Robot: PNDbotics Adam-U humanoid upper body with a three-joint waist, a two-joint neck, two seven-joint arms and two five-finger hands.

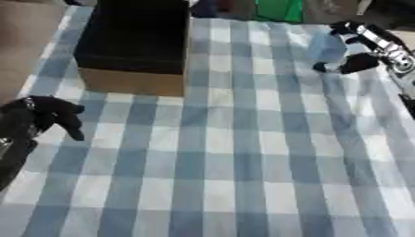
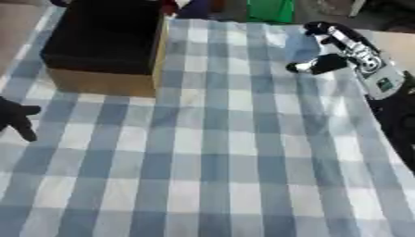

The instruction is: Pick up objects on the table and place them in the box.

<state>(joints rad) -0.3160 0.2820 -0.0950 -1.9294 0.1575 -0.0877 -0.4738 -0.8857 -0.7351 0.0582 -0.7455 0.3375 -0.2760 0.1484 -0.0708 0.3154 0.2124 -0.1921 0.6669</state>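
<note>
2 hands show: right hand (image 1: 356, 51) fingers clamped on a pale blue object (image 1: 327, 46); left hand (image 1: 50, 112) fingers curled, empty, near box (image 1: 134, 37).

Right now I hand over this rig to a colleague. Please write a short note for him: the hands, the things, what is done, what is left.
Right hand: far right of the table, fingers curled round a pale blue object.
Left hand: idle at the left edge, holding nothing.
Box: far left, open top, dark inside; contents cannot be seen.
Done: object grasped.
Left: carry it across to the box and release it.
</note>
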